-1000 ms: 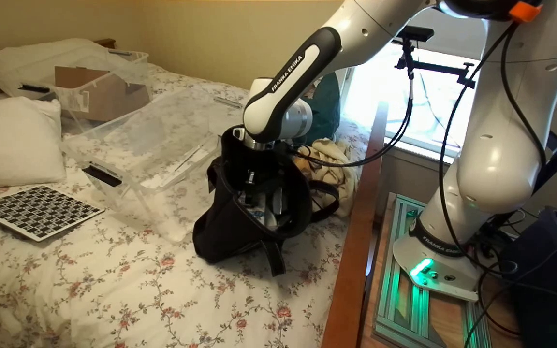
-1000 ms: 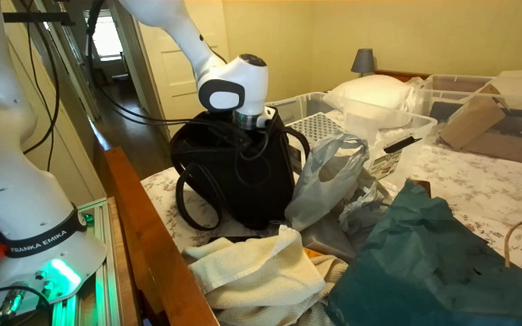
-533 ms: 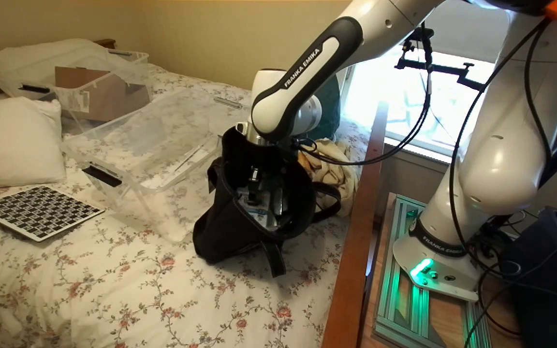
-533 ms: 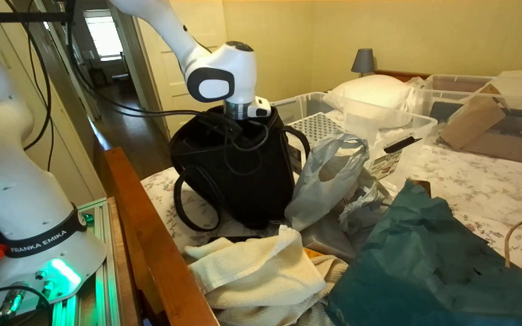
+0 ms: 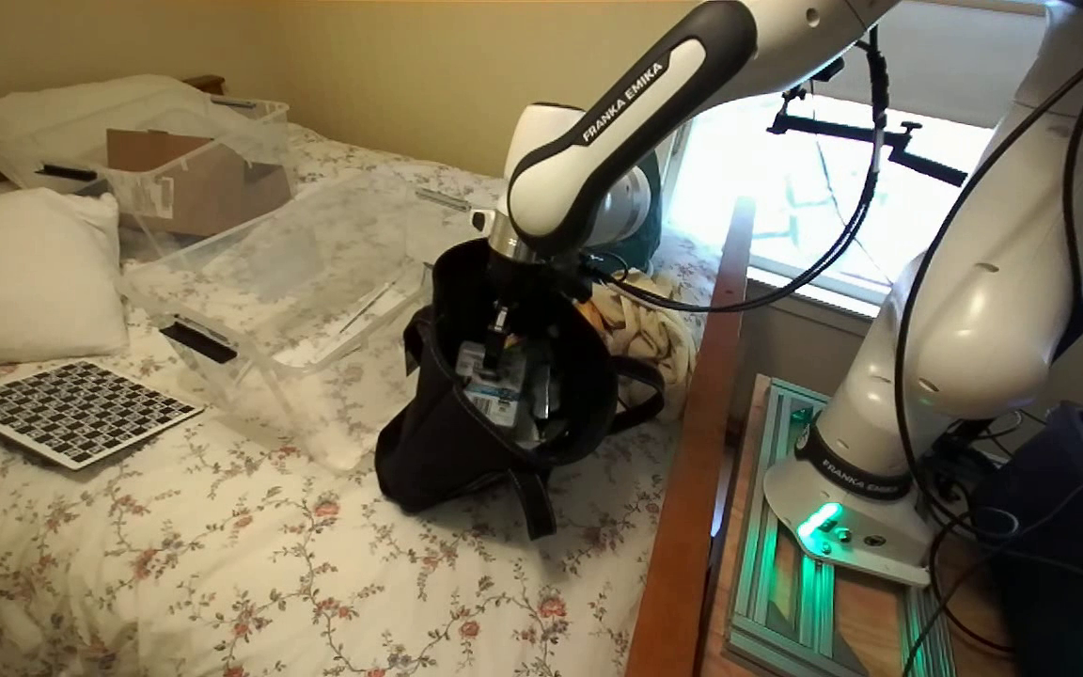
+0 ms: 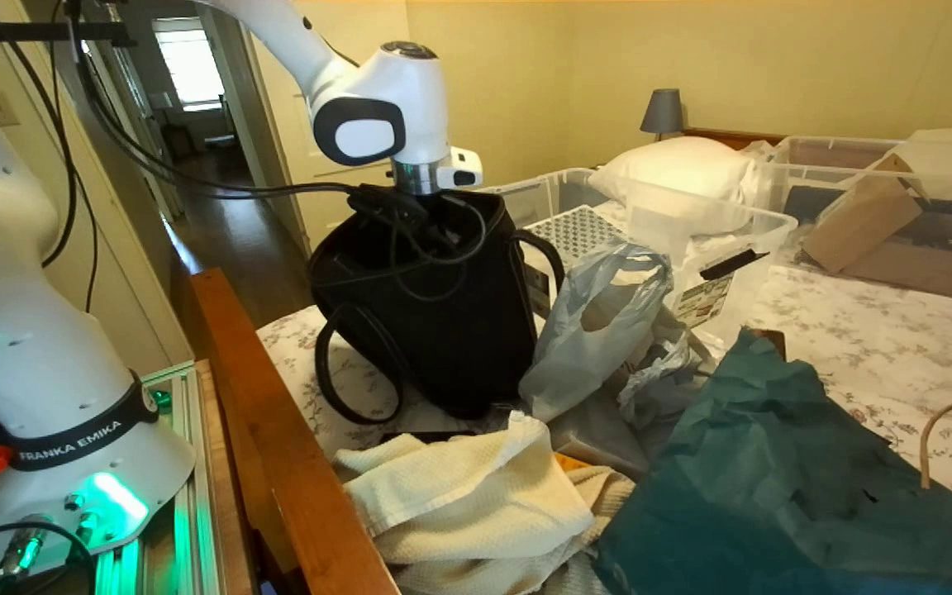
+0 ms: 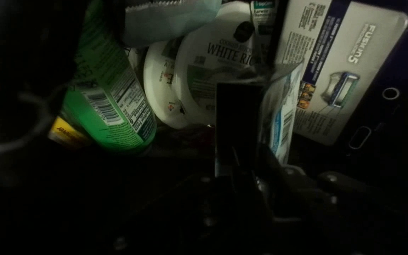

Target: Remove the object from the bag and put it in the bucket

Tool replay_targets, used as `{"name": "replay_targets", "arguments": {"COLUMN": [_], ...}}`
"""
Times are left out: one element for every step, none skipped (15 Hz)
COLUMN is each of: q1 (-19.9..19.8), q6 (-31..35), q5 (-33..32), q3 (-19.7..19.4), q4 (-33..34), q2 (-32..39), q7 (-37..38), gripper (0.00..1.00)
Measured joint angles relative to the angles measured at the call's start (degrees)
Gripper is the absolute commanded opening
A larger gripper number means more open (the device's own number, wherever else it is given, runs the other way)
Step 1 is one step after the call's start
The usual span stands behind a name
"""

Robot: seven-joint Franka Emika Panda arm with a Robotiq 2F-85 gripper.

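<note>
The black fabric bag stands on the bed with its mouth open; it also shows in an exterior view. My gripper points down into its mouth. The gripper is shut on a clear plastic package with a blue and white label. In the wrist view the dark fingers grip this package edge-on, above other goods. The package is still within the bag's mouth. A clear open plastic bin, possibly the bucket, stands beside the bag; it also shows in an exterior view.
In the bag lie a green can, white rice bowls and a Fusion5 box. Around it are a grey plastic bag, a cream towel, a green bag, a checkered board and a wooden rail.
The arm and gripper have risen, moving slightly toward the robot base. The package has come up with the gripper and shows more clearly in the bag's mouth. The bag has hardly moved.
</note>
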Motion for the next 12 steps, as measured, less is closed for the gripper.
{"name": "replay_targets", "arguments": {"q1": [0.52, 1.08, 1.66, 2.31, 3.0, 3.75, 4.53, 5.28, 5.98, 6.56, 6.98, 7.29], "q6": [0.37, 0.66, 0.81, 0.96, 0.99, 0.99, 0.99, 0.99, 0.99, 0.98, 0.98, 0.95], "q5": [0.0, 0.0, 0.0, 0.0, -0.08, -0.31, -0.63, -1.02, -1.66, -2.87, -4.55, -6.66], "q3": [-0.39, -0.8, -1.23, -1.63, -1.95, -2.21, -2.35, -2.45, -2.48, -2.49, -2.49, -2.48], "q4": [-0.62, -1.21, -1.8, -2.31, -2.83, -3.29, -3.69, -4.06, -4.43, -4.7, -4.94, -5.18], "q2": [-0.98, -1.94, -2.88, -3.84, -4.85, -5.88, -6.97, -8.03, -9.07, -10.08, -11.01, -11.94], "q7": [0.31, 0.73, 1.41, 2.16, 3.22, 4.37, 5.56, 6.66, 8.11, 10.12, 12.51, 15.3], "gripper": [0.03, 0.03, 0.03, 0.03, 0.03, 0.03, 0.03, 0.03, 0.03, 0.03, 0.03, 0.03]}}
